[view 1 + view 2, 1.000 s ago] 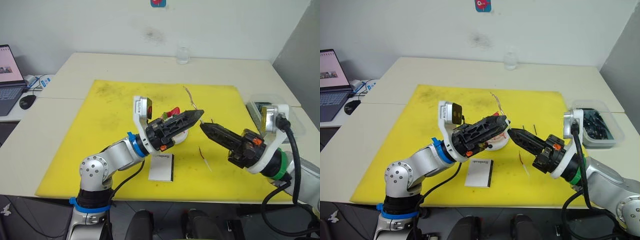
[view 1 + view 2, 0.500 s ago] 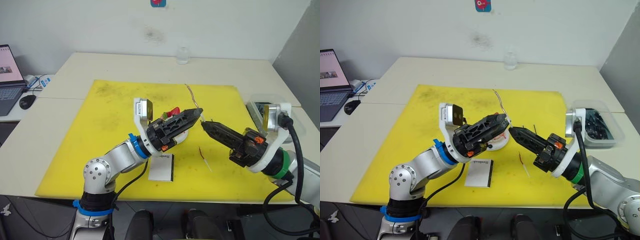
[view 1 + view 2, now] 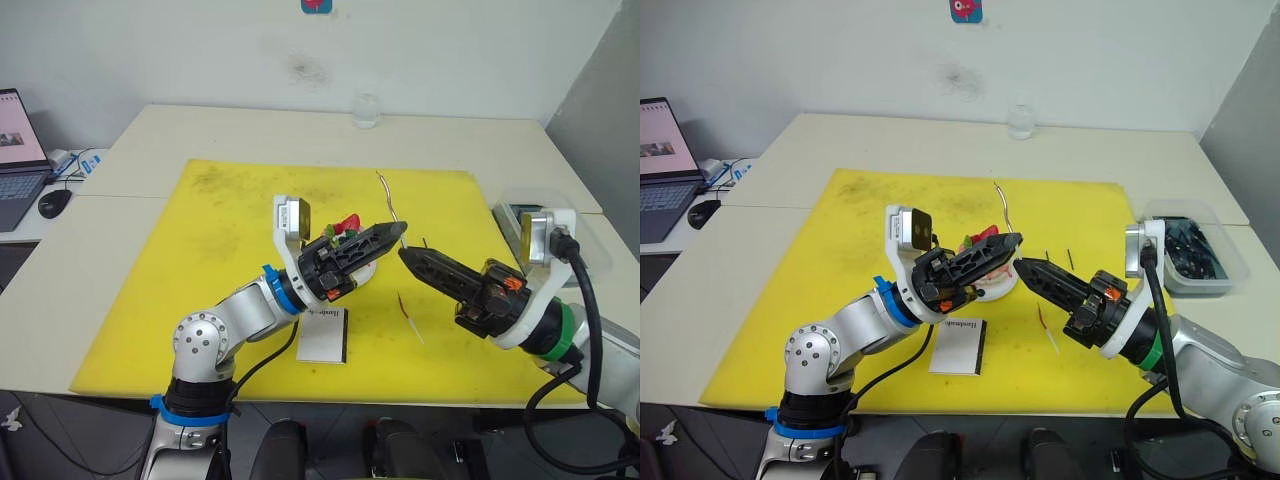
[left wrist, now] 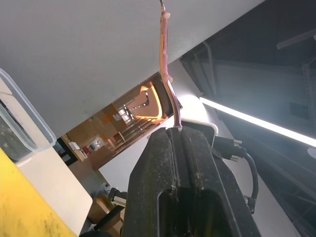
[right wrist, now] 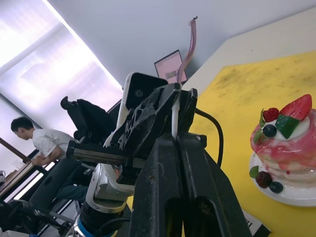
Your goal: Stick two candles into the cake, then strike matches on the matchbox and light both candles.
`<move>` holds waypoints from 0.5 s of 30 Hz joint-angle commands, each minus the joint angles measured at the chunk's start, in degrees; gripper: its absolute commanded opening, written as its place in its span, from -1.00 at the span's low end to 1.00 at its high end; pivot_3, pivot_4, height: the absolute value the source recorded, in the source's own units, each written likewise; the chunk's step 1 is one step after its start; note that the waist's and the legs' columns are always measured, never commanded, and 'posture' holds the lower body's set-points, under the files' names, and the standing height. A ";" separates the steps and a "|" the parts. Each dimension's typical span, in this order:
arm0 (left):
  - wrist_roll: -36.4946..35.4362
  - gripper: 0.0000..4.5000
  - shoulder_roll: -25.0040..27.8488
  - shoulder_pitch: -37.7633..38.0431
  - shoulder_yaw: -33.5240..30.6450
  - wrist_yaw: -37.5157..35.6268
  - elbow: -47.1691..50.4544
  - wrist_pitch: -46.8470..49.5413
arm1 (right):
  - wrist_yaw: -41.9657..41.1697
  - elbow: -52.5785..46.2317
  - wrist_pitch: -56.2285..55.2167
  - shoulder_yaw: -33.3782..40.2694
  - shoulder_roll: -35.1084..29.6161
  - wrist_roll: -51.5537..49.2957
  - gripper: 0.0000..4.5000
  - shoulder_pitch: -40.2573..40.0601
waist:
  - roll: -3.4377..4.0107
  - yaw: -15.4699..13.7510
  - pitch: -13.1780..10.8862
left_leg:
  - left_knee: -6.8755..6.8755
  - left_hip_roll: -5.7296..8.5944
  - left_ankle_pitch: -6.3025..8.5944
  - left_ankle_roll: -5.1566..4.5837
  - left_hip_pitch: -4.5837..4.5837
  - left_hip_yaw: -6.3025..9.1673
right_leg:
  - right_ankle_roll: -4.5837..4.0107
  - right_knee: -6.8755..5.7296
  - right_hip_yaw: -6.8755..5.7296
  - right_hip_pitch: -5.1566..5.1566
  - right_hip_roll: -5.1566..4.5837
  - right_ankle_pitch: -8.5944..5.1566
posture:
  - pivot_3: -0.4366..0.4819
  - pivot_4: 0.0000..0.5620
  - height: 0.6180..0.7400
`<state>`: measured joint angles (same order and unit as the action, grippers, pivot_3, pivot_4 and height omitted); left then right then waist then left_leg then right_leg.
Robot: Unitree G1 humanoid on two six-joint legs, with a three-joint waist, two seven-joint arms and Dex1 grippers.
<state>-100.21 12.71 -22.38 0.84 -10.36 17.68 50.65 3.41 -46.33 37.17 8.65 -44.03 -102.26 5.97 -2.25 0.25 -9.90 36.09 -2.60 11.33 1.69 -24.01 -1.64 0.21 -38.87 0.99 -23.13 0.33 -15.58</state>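
Note:
A thin reddish candle (image 3: 387, 197) stands almost upright above the yellow mat (image 3: 220, 240). My left gripper (image 3: 400, 228) is shut on its lower part; in the left wrist view the candle (image 4: 167, 69) rises straight out of the closed fingertips. My right gripper (image 3: 403, 254) is just below, shut on the candle's pale bottom end (image 5: 174, 116). The pink cake (image 5: 284, 143) sits on its white plate (image 3: 1002, 290) behind the left gripper, partly hidden. A second candle (image 3: 410, 316) lies on the mat. The matchbox (image 3: 323, 336) lies near the front edge. Two dark matches (image 3: 1070, 259) lie beyond the right gripper.
A clear plastic container (image 3: 1192, 250) stands off the mat's right edge. A glass (image 3: 366, 110) is at the table's back. A laptop (image 3: 16, 150) and mouse (image 3: 54, 203) are on the left. A seated person (image 5: 34, 143) shows in the right wrist view.
My left gripper's fingers, open a second ago, have closed on the candle held by my right gripper. The candle has shifted slightly to the right.

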 commanded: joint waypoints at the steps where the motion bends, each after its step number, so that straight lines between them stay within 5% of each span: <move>1: 0.28 -0.99 -0.10 -0.42 0.90 -1.50 1.96 0.32 | -0.34 -1.20 -0.83 -0.13 -0.65 -0.34 -1.00 0.24 | 0.00 0.00 0.00 | 0.00 0.00 0.00 0.00 0.00 0.00 | 0.00 0.00 0.00 0.00 0.00 0.00 | -0.05 -0.47 1.00; 3: 1.24 -0.99 0.06 -0.31 0.73 -1.75 2.35 0.02 | -0.16 -1.22 -0.84 -0.27 -0.74 -0.72 -1.00 0.02 | 0.00 0.00 0.00 | 0.00 -0.01 0.00 0.00 0.00 0.00 | 0.00 0.00 0.00 0.00 0.00 0.00 | -0.05 -0.47 1.00; 6: 5.29 -1.00 0.53 -0.92 -0.07 -2.51 3.63 -1.46 | -1.32 -1.39 -0.01 0.42 -2.10 2.92 -0.74 -0.53 | -0.01 0.00 0.00 | 0.00 0.00 0.00 0.00 -0.01 0.00 | 0.00 0.02 0.00 0.00 -0.01 0.00 | -0.05 -0.47 1.00; 15: 27.07 -1.00 14.78 -6.18 -4.77 -11.53 7.10 -6.21 | -14.26 -1.40 3.73 0.10 -12.24 23.70 0.72 2.38 | 0.01 0.11 -0.03 | -0.07 0.01 0.01 0.01 0.01 -0.03 | -0.08 0.05 -0.02 -0.07 0.07 -0.05 | -0.05 -0.47 1.00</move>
<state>-77.62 26.21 -28.00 -2.81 -18.79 23.07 46.03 -8.12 -46.50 40.98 8.19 -55.56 -81.65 7.06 -2.24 0.36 -9.92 35.99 -2.60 11.34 1.70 -24.00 -1.67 0.12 -38.83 0.97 -23.21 0.41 -15.63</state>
